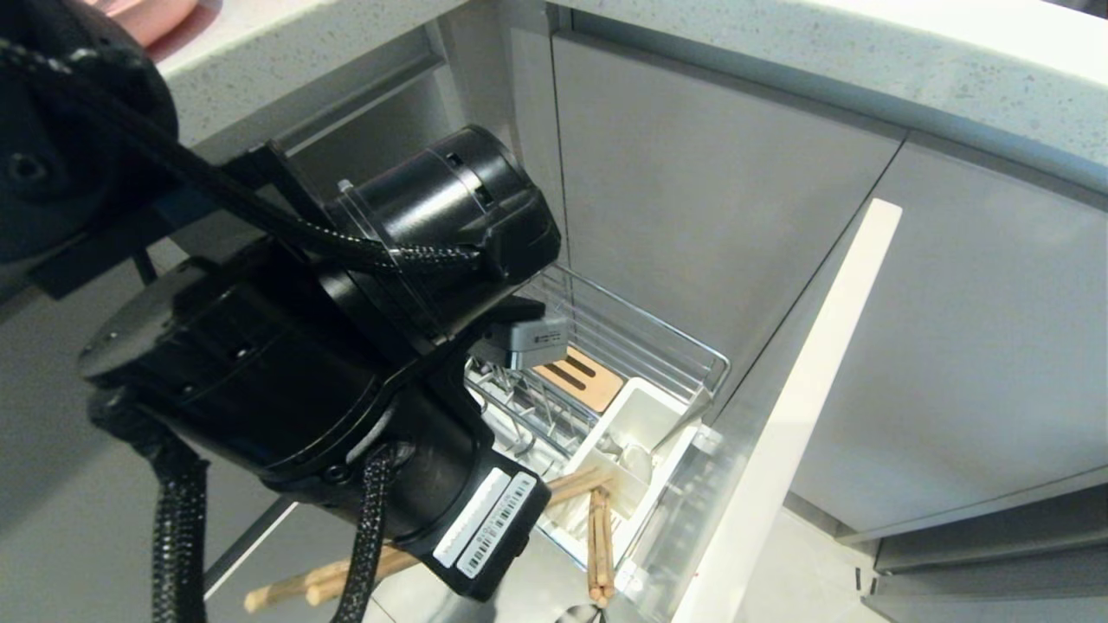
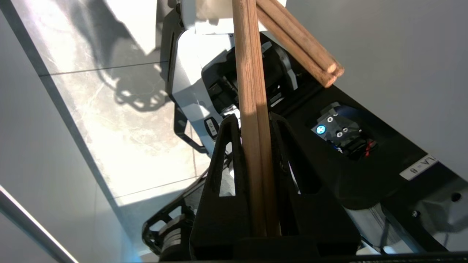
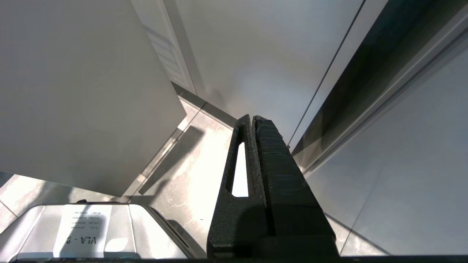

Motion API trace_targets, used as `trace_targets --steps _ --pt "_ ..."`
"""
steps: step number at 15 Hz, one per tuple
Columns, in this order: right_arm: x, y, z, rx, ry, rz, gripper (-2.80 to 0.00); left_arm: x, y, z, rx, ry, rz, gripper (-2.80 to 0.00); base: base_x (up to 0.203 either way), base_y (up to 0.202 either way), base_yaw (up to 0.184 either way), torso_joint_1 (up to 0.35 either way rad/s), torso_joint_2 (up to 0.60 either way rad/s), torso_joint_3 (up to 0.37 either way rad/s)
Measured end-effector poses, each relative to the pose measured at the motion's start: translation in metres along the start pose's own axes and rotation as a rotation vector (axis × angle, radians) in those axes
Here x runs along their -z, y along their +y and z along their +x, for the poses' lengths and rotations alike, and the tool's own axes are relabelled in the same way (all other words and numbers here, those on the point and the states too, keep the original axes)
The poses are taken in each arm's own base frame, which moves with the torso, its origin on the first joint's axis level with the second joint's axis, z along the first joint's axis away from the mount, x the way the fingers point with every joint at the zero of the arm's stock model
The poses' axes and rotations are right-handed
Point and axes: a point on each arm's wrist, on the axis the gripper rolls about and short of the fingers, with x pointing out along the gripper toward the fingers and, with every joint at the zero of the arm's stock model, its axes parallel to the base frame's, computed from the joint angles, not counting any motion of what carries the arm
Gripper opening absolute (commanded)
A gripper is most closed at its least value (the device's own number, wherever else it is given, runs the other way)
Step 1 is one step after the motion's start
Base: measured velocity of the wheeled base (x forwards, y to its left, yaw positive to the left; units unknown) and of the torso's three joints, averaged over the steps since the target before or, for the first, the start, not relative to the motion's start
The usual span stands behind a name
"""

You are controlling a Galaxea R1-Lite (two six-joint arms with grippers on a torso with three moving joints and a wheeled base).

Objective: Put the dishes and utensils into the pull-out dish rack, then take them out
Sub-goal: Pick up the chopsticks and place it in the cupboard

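My left gripper (image 2: 254, 118) is shut on a pair of light wooden chopsticks (image 2: 252, 109) that run lengthwise between its fingers. In the head view the left arm hides the gripper. The held chopsticks (image 1: 329, 580) stick out on both sides below it, just in front of the pull-out dish rack (image 1: 658, 333). A bundle of chopsticks (image 1: 599, 545) leans out of the rack's white utensil box (image 1: 645, 415); their ends show as the other chopsticks (image 2: 310, 54) in the left wrist view. A pink dish (image 1: 147, 17) sits on the countertop at the far left. My right gripper (image 3: 253, 118) is shut and empty, parked over the floor.
The rack's pale front panel (image 1: 805, 415) stands out to the right of the basket. A slotted wood strip (image 1: 578, 379) lies inside the rack. Grey cabinet doors (image 1: 710, 199) rise behind, under a speckled countertop (image 1: 866, 52). The robot's base (image 2: 197, 80) is below the held chopsticks.
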Motion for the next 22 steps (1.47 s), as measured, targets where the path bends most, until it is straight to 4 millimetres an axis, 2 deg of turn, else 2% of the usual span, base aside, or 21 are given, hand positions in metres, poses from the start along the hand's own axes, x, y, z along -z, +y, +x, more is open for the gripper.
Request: trace_targets --steps 14,22 --pt "0.0 0.0 0.0 0.0 0.0 0.0 -2.8 -0.023 -0.009 0.042 -0.03 0.083 0.035 -2.8 0.0 0.0 0.0 0.0 0.0 0.0" --pt "0.0 0.0 0.0 -0.001 0.0 0.0 -2.8 -0.032 -0.007 0.059 -0.043 0.105 0.022 -2.8 0.0 0.0 0.0 0.0 0.0 0.0"
